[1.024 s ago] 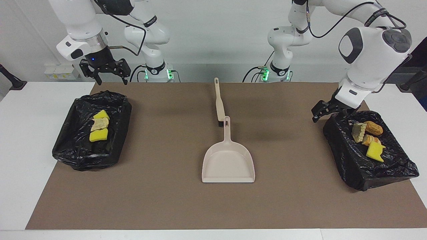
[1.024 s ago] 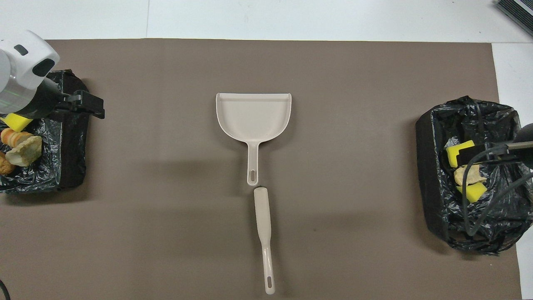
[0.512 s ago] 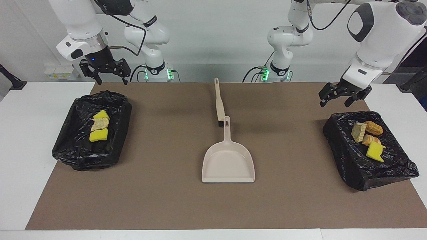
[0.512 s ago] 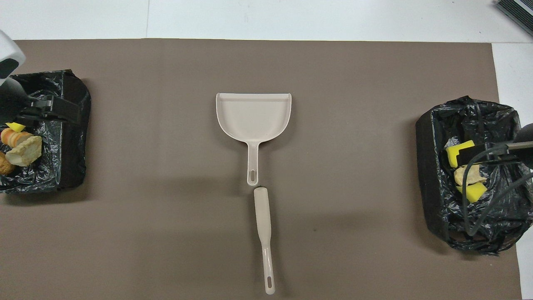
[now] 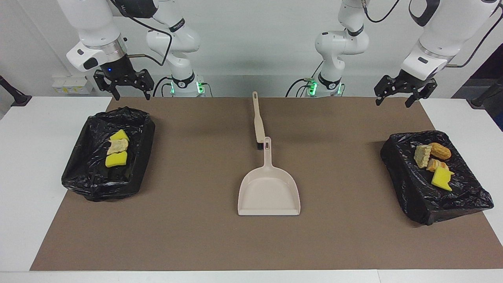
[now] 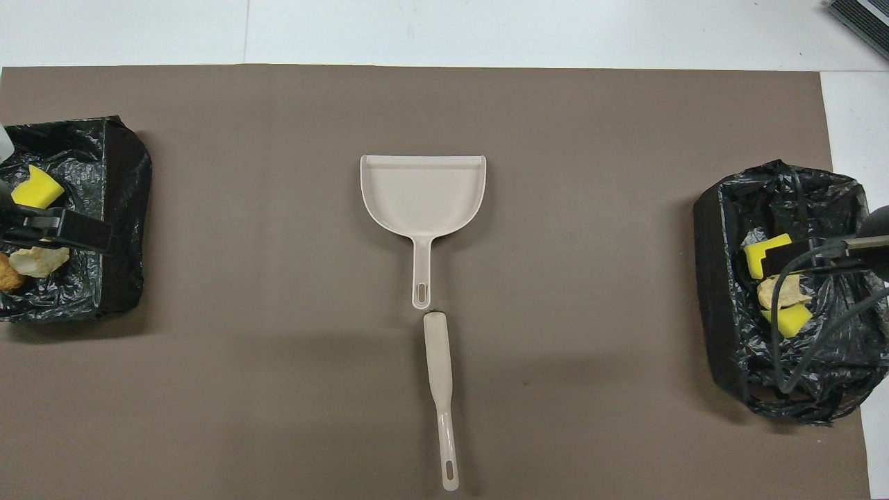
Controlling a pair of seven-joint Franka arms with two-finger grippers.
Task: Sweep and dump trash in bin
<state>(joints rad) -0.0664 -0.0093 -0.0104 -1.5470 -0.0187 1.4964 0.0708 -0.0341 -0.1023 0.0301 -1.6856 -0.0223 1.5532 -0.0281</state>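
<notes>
Trash lies in two black-bagged bins. The bin (image 5: 78,182) at the right arm's end holds two yellow sponge chunks (image 5: 116,159) and a bread piece (image 5: 117,146). The bin (image 5: 416,196) at the left arm's end holds a yellow sponge (image 5: 442,179), a tan piece (image 5: 422,155) and brown pastries (image 5: 440,150). My right gripper (image 5: 132,94) hangs open and empty above its bin. My left gripper (image 5: 393,103) is open and empty, high in the air over its bin.
A beige dustpan (image 5: 269,188) lies mid-table on the brown mat (image 5: 188,236), its handle toward the robots. A beige brush (image 5: 258,122) lies in line with it, nearer to the robots, its black bristles at the pan's handle tip.
My left gripper has risen from the rim of its bin and drawn back toward the robots. The right arm, the bins, the pan and the brush have not moved.
</notes>
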